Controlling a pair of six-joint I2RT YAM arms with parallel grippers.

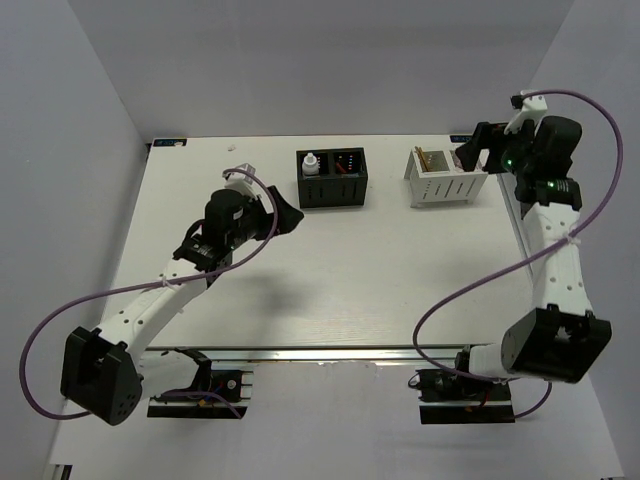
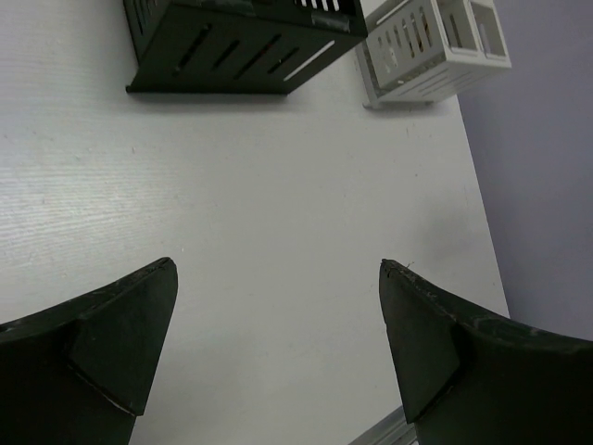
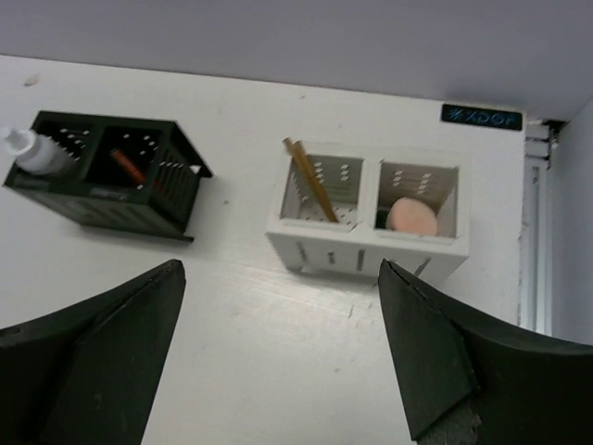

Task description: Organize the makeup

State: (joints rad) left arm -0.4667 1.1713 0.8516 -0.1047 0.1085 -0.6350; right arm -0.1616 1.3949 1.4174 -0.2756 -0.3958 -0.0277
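The makeup sits in two boxes at the back of the table. In the black box (image 3: 107, 181) a white bottle (image 3: 32, 153) stands in the left compartment and a red pencil (image 3: 128, 167) leans in the right one. The white slotted box (image 3: 371, 243) holds thin tan sticks (image 3: 311, 181) on its left and a pink disc (image 3: 412, 217) on its right, with a dark disc edge (image 3: 383, 219) beside it. My right gripper (image 3: 278, 269) hangs open above and just in front of the white box, holding nothing. Over bare table, short of the black box (image 2: 241, 51), my left gripper (image 2: 278, 264) is open and holds nothing.
From above, the black box (image 1: 333, 178) and white box (image 1: 447, 178) stand side by side near the back edge. The grey side wall runs close to the right of the white box (image 2: 431, 46). A metal rail (image 3: 536, 232) borders the table's right edge.
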